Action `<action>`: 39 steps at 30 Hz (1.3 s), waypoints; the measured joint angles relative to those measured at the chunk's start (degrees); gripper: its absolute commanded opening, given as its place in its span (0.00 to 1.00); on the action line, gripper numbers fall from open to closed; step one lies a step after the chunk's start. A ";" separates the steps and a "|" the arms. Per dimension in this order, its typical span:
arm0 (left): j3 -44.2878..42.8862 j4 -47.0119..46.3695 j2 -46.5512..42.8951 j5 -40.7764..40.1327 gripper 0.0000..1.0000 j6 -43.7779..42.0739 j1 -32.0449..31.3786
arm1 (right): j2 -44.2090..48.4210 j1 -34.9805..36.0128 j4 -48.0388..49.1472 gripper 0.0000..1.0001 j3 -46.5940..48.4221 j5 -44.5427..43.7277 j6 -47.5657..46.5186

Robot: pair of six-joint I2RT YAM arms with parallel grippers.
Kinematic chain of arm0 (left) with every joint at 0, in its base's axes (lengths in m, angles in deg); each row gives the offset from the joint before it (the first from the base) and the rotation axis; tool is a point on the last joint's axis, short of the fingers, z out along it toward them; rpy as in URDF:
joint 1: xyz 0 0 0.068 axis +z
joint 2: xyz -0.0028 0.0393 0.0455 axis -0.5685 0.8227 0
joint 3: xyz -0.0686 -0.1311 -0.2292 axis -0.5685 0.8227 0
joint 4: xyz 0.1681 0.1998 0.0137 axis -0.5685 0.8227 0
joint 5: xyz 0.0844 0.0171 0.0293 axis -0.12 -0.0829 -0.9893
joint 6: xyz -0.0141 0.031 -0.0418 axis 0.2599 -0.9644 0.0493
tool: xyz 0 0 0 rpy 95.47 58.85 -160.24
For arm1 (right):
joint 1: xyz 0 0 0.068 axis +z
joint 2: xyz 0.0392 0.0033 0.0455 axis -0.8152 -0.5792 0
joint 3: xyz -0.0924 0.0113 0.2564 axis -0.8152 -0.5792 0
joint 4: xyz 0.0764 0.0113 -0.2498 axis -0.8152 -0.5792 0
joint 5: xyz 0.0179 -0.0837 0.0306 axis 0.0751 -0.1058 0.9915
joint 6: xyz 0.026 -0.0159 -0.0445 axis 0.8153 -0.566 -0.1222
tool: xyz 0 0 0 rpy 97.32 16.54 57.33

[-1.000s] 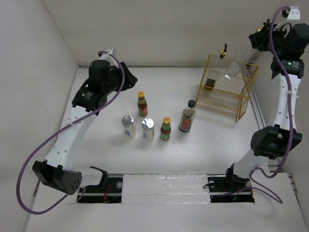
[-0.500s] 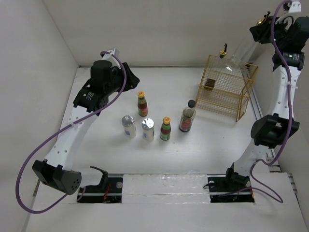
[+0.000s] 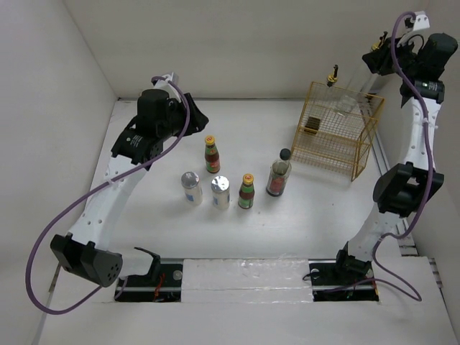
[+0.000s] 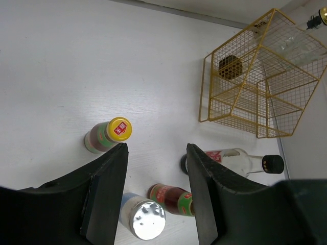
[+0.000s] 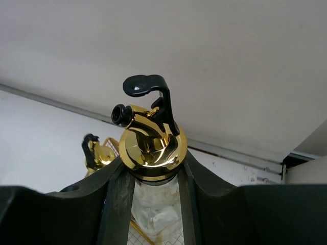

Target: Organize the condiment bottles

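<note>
My right gripper [image 3: 376, 63] is shut on the neck of a clear glass bottle [image 3: 365, 77] with a gold pourer [image 5: 150, 144], held high over the far right corner of the yellow wire basket [image 3: 338, 133]. A second glass bottle [image 3: 345, 103] stands in the basket, its pourer [image 5: 96, 151] showing behind. Two yellow-capped sauce bottles [image 3: 211, 154] [image 3: 246, 191], two silver-topped shakers [image 3: 190, 187] [image 3: 220, 192] and the black-knobbed jar [image 3: 279, 177] stand mid-table. My left gripper [image 4: 156, 168] is open, hovering above them near the far sauce bottle [image 4: 108, 135].
A small dark object [image 4: 230, 66] lies inside the basket's lower level. White walls close the table at the left, back and right. The basket stands close to the right wall.
My right gripper rose with the glass bottle, then shifted slightly left and down over the basket's corner. The left arm has barely moved.
</note>
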 measured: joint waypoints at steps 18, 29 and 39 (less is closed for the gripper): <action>0.44 -0.50 1.51 0.26 0.46 0.42 0.00 | 0.07 1.81 1.09 0.00 -15.50 -2.67 -7.65; 2.40 -1.36 1.51 0.50 0.48 1.01 0.00 | 2.93 4.09 4.76 0.34 -23.82 -4.46 -10.67; 3.54 -1.68 1.49 0.22 0.55 1.25 0.00 | 7.76 6.58 0.83 0.91 -26.34 -9.33 -8.20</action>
